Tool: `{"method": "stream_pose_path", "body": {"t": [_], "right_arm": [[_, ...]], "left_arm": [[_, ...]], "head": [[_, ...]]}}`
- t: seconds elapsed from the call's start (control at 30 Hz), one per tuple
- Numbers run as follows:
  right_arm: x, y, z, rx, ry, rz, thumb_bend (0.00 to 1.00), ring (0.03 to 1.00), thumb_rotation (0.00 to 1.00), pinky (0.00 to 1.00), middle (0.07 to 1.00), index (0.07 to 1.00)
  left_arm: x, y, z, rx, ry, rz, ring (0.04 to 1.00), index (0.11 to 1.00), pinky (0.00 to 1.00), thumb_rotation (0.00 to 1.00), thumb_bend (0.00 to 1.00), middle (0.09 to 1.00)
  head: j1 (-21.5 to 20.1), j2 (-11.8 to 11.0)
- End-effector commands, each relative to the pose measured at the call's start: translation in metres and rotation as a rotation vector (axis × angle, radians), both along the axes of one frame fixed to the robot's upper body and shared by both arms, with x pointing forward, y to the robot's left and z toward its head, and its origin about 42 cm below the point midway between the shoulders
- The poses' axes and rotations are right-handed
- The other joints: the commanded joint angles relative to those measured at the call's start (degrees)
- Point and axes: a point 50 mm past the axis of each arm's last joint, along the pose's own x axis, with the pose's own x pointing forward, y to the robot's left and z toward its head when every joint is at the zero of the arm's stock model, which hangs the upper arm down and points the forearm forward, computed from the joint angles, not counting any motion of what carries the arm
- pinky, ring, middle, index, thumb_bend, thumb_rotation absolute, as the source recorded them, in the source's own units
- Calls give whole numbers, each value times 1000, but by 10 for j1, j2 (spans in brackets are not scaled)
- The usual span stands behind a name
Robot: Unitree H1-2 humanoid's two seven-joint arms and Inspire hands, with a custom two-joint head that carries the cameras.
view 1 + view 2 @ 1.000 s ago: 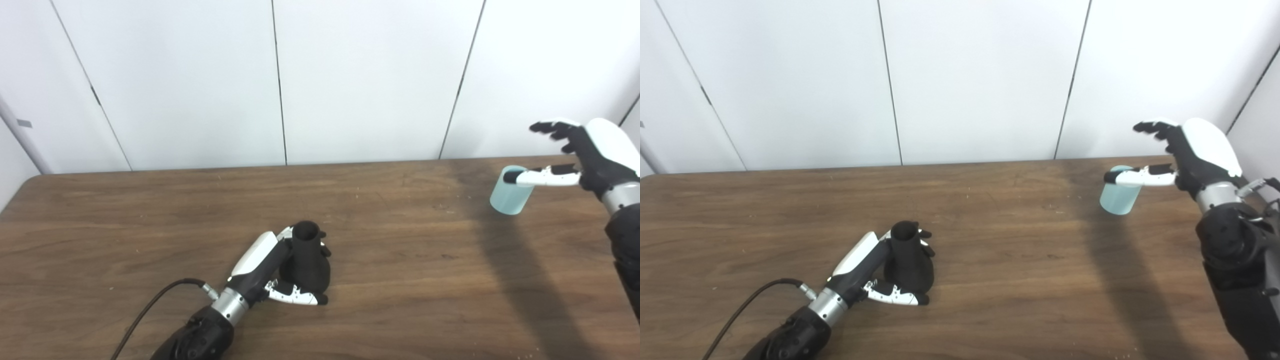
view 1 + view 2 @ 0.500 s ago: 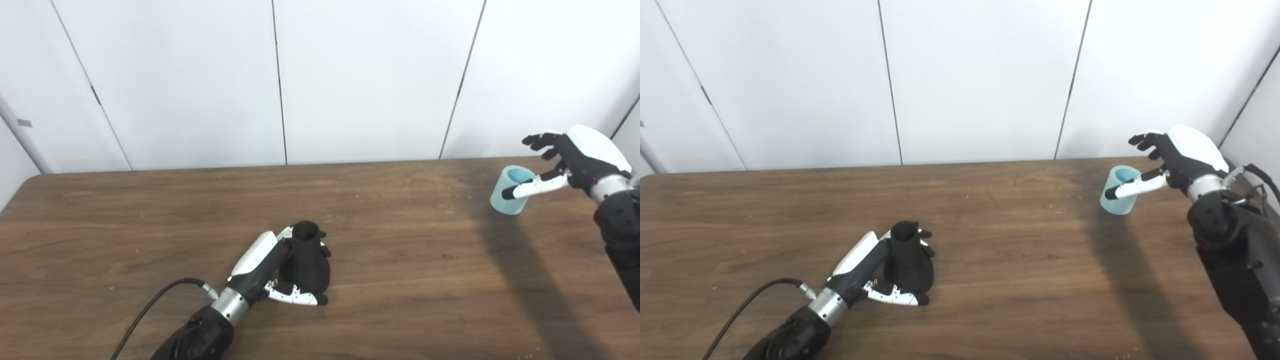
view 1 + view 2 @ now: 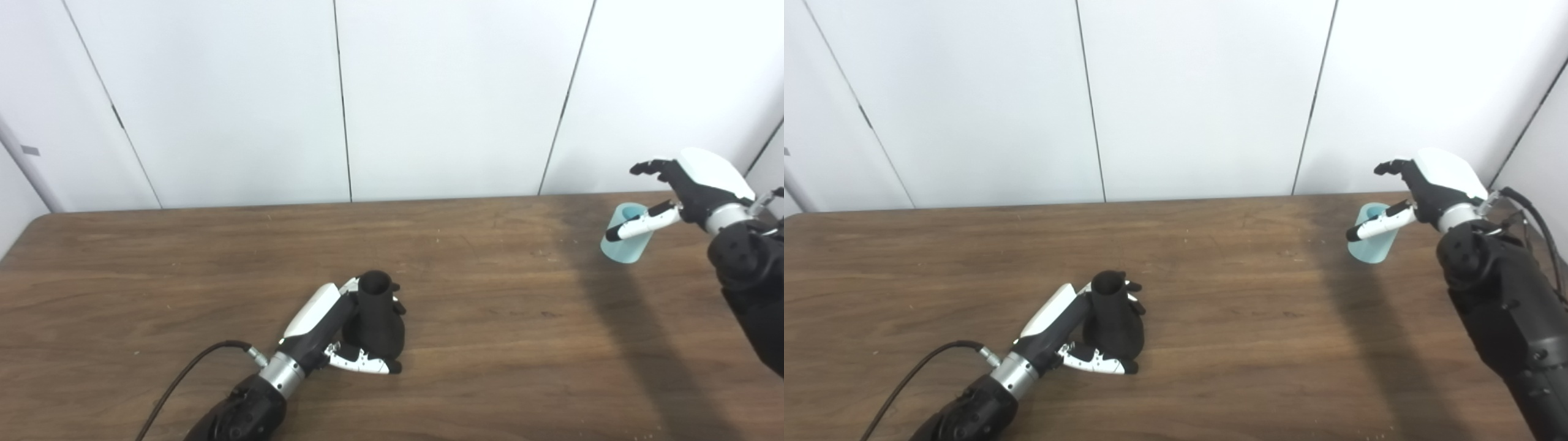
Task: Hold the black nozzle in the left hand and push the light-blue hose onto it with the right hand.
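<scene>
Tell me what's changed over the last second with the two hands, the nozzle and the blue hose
The right hand has come lower and nearer the light-blue hose, its fingers apart and its thumb across the hose's front; it has not closed on it. The hose stands where it stood on the table. The left hand stays wrapped around the upright black nozzle, unmoved.

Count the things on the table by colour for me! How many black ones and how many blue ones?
Black: 1, the black nozzle, held by the left hand.
Light blue: 1, the light-blue hose, with the open right hand at it.
Total: 2 things on the table.
</scene>
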Motion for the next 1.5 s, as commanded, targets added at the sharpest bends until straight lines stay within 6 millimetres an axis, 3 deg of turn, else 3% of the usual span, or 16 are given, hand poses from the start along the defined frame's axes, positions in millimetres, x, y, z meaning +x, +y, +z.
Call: {"method": "stream_pose_path", "body": {"t": [0.0, 0.2, 0.8, 0.97, 1.27, 1.33, 1.47], "right_arm": [[8, -2, 40, -46, -99, -1, 993, 810, 384, 725, 824, 787], [14, -2, 35, -55, -74, -10, 973, 716, 359, 573, 773, 773], [21, -1, 33, -113, 20, -40, 875, 563, 183, 454, 661, 728], [22, -3, 31, -117, 36, -37, 855, 429, 149, 340, 547, 719], [23, -4, 32, -137, 52, -20, 833, 338, 122, 270, 436, 656], [23, -4, 33, -148, 50, -14, 588, 320, 136, 248, 423, 525], [23, -2, 33, -159, 49, -3, 526, 294, 137, 218, 398, 490]], "left_arm": [[-40, 12, -61, 114, 220, 10, 961, 486, 1000, 88, 492, 833], [-38, 13, -61, 115, 220, 11, 962, 486, 1000, 89, 492, 834], [-37, 11, -58, 108, 214, 14, 963, 486, 1000, 90, 492, 832], [-36, 13, -59, 105, 216, 16, 963, 486, 1000, 90, 492, 832], [-34, 13, -57, 107, 218, 17, 962, 486, 1000, 90, 492, 832], [-34, 12, -56, 107, 217, 17, 962, 486, 1000, 90, 492, 832], [-34, 12, -56, 107, 216, 17, 962, 486, 1000, 91, 492, 832]], "head": [[-1, 1], [0, 2], [5, 7], [6, 7], [6, 9], [7, 10], [8, 10]]}}
